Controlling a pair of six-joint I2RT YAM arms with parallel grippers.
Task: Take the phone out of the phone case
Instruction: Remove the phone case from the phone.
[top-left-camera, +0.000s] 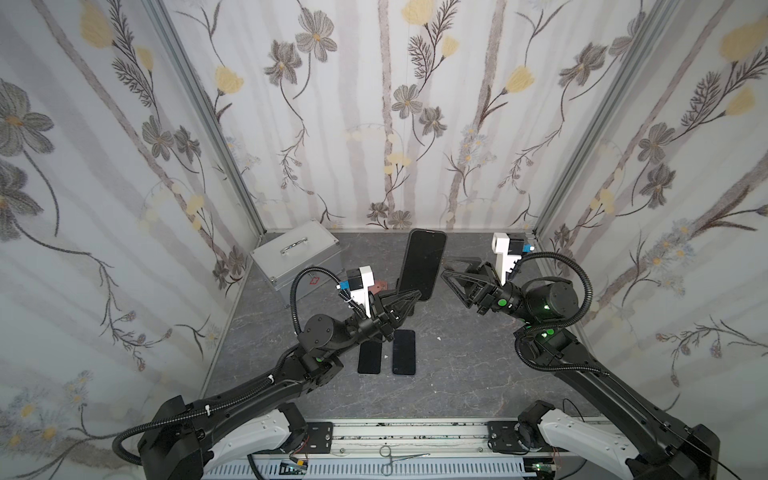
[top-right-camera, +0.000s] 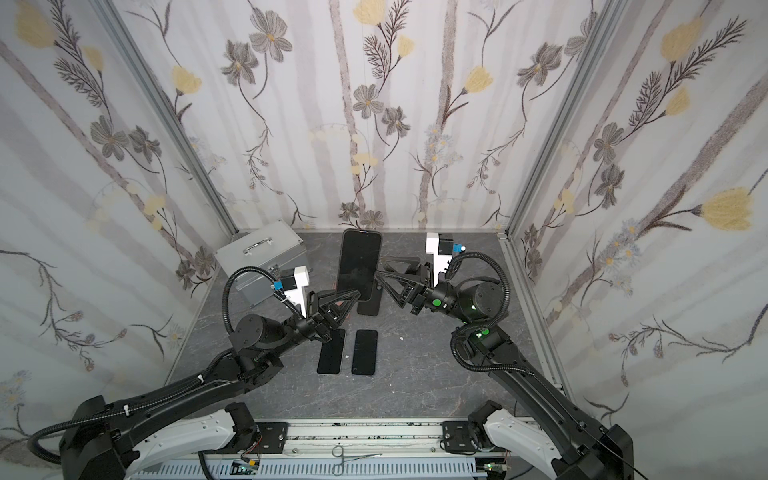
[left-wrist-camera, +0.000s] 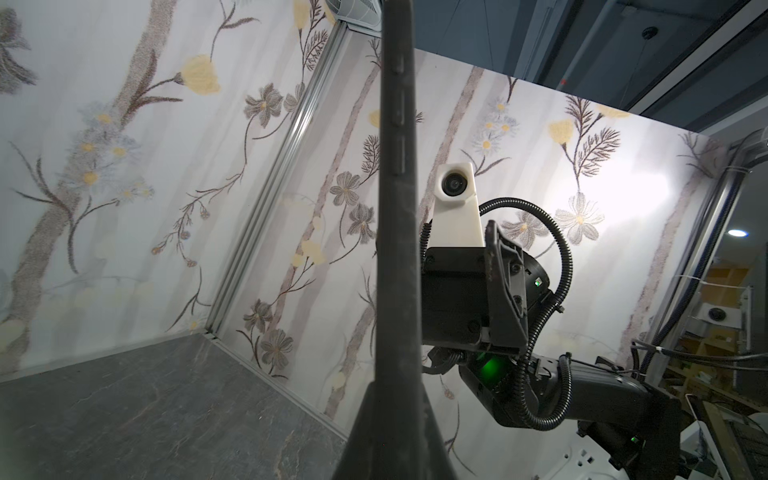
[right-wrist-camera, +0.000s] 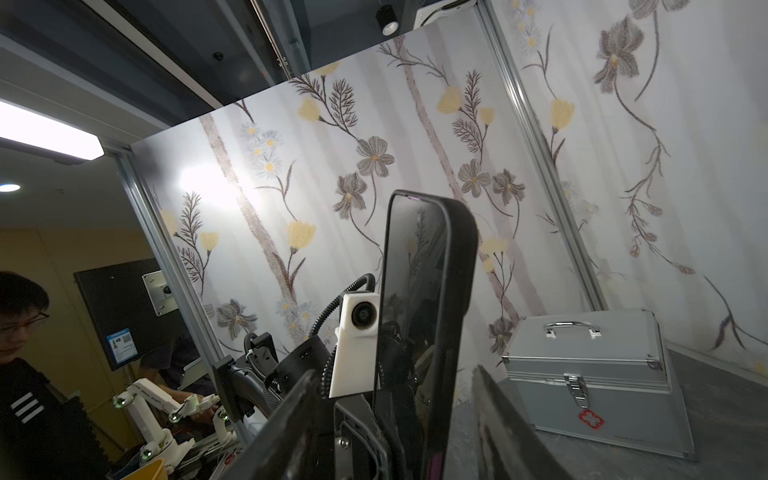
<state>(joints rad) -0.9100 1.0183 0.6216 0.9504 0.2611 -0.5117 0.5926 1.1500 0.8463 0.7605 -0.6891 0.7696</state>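
A black phone (top-left-camera: 422, 262) (top-right-camera: 359, 262) stands upright in the air inside its black phone case (right-wrist-camera: 463, 257), screen toward the top cameras. My left gripper (top-left-camera: 415, 297) (top-right-camera: 354, 296) is shut on the case's lower end. In the left wrist view the case is a dark bar (left-wrist-camera: 395, 208) rising from the left gripper (left-wrist-camera: 397, 399). My right gripper (top-left-camera: 448, 270) (top-right-camera: 381, 273) is open at the case's right edge. In the right wrist view the phone screen (right-wrist-camera: 415, 270) stands between the spread fingers (right-wrist-camera: 291, 415) of the right gripper (right-wrist-camera: 394, 371), apart from both.
Two dark phones (top-left-camera: 370, 357) (top-left-camera: 404, 352) lie flat on the grey table under the left arm. Another dark slab (top-right-camera: 371, 307) lies behind the held phone. A silver metal box (top-left-camera: 297, 255) (right-wrist-camera: 594, 365) sits at the back left. Forceps (top-left-camera: 395, 457) rest on the front rail.
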